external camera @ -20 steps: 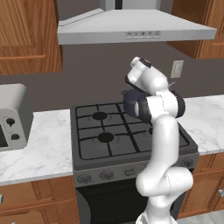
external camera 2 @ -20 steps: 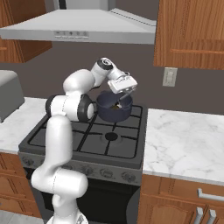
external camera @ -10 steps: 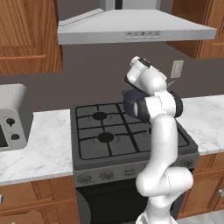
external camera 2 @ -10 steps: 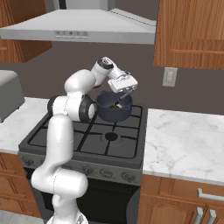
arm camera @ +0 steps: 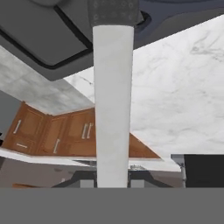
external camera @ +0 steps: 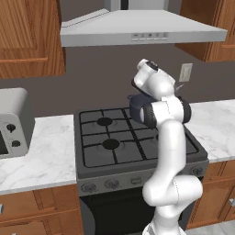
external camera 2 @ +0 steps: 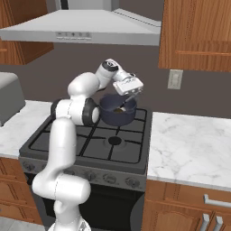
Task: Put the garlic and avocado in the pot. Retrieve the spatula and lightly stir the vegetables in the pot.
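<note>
Clenching the spatula (arm camera: pixel 113 109), fingers (external camera 2: pixel 131 93) above the pot (external camera 2: pixel 116 111), handle running between them.

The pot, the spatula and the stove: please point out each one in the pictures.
pot (external camera 2: pixel 108 116): right base view, on its dark outer wall.
spatula (arm camera: pixel 113 109): hand view, on its long pale handle.
stove (external camera: pixel 110 156): left base view, on the grate beside the front burner.

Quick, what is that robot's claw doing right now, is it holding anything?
Gripper: jaws closed on the slim white-handled spatula, over the round dark blue-grey pot on the stove.
</note>
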### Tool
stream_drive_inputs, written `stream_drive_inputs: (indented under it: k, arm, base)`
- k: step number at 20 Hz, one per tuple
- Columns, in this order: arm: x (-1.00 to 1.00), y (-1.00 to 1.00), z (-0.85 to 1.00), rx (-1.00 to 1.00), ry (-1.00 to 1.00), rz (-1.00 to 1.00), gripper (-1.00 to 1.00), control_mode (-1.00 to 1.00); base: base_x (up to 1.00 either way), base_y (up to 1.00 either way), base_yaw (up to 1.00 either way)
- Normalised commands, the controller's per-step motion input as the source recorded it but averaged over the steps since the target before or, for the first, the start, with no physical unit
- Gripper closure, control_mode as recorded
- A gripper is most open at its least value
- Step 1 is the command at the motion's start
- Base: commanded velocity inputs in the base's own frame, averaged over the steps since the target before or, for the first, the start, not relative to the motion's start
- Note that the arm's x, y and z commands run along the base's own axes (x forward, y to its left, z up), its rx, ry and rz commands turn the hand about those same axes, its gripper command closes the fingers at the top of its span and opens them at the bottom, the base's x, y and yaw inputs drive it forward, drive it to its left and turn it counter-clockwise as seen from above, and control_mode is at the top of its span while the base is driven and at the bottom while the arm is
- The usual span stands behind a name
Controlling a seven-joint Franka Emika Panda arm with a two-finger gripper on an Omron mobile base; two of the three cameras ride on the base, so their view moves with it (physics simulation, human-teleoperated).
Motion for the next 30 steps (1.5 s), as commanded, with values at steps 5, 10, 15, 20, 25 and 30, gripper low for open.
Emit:
stream_drive_inputs:
  k: [5, 10, 15, 20, 25, 30]
  arm:
    - [0.40, -0.16, 0.00, 0.00, 0.00, 0.00, 1.00, -1.00]
    - [0.15, -0.13, 0.00, 0.00, 0.00, 0.00, 1.00, -1.00]
    - [-0.02, 0.00, 0.02, 0.00, -0.06, 0.00, 1.00, -1.00]
    - [-0.75, 0.17, 0.00, 0.00, -0.29, 0.00, 1.00, -1.00]
    - [-0.39, 0.05, 0.00, -0.04, -0.15, 0.00, 1.00, -1.00]
    - [-0.17, 0.07, 0.00, -0.10, 0.07, 0.00, 1.00, -1.00]
  base:
    - [0.00, 0.00, 0.00]
    - [0.00, 0.00, 0.00]
    - [0.00, 0.00, 0.00]
    - [0.00, 0.00, 0.00]
    - [0.00, 0.00, 0.00]
    - [0.00, 0.00, 0.00]
